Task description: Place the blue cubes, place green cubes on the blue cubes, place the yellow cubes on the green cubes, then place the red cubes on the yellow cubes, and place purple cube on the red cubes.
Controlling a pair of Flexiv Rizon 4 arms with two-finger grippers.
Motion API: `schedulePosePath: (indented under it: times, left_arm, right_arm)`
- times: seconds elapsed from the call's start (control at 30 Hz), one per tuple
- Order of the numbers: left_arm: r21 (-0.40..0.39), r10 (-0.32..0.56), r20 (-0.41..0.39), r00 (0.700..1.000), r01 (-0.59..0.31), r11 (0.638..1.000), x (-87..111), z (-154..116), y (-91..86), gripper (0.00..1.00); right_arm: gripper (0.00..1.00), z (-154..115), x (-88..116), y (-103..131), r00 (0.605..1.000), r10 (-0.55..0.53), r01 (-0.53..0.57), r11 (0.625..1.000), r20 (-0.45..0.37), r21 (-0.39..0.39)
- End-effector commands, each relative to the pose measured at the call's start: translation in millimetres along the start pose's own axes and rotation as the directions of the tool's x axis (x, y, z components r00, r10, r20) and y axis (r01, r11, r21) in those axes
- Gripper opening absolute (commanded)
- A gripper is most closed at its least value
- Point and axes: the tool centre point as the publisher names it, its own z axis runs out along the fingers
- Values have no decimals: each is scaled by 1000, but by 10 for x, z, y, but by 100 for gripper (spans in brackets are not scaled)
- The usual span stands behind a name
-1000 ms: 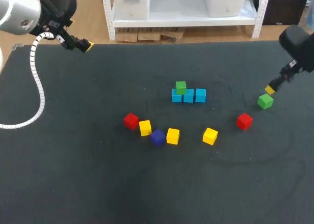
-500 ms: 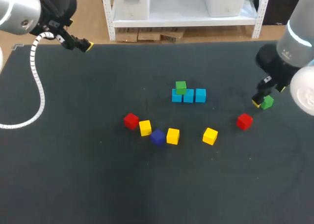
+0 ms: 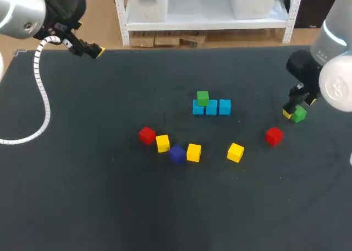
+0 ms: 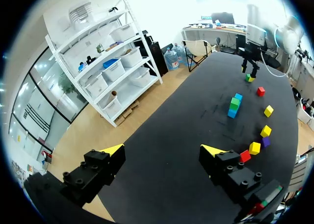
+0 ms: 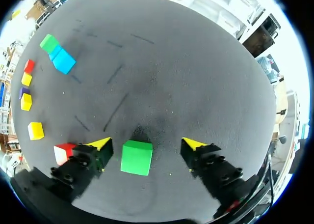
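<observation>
Dark table (image 3: 99,207), its surface faintly scuffed.

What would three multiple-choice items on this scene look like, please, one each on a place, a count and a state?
1. Where is the stacked green cube in relation to the blue cubes?
A atop them; B level with them, at their end; C far from them.

2. How many yellow cubes are there?
A two; B three; C five.

3. The right gripper, at the loose green cube, is:
A shut on it; B open, the cube between its fingers untouched; C open, the cube outside its fingers.

Answers:
1 A: the head view shows it resting on the blue row.
2 B: three show in the head view.
3 B: the right wrist view shows a gap on each side of the cube.
</observation>
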Motion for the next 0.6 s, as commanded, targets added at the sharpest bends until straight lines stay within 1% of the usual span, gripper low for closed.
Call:
schedulePosePath:
  times: [0.03, 0.1, 0.13, 0.17, 0.27, 0.43, 0.6]
  left_arm:
    - [5, 2, 5, 1000, -2, 1000, 10, -1, 11, 100]
    - [5, 2, 5, 1000, -2, 1000, 10, -1, 11, 100]
    - [5, 2, 5, 1000, -2, 1000, 10, -1, 11, 100]
    - [5, 2, 5, 1000, -2, 1000, 10, -1, 11, 100]
    - [5, 2, 5, 1000, -2, 1000, 10, -1, 11, 100]
    - [5, 2, 5, 1000, -2, 1000, 10, -1, 11, 100]
    - [5, 2, 5, 1000, -2, 1000, 10, -1, 11, 100]
  right_arm:
    - [40, 48, -80, -23, 999, -18, 17, 1000, -35, -22]
    - [29, 65, -78, -14, 998, -25, 24, 999, -54, -31]
    - [19, 68, -75, -10, 998, -31, 30, 999, -61, -29]
    - [13, 69, -71, -5, 997, -36, 35, 999, -70, -24]
    - [0, 64, -51, 0, 995, -42, 40, 999, -87, -27]
    - [0, -51, -28, -6, 992, -88, 84, 995, -89, -57]
    - [0, -175, -38, 19, 981, -183, 178, 980, -58, -86]
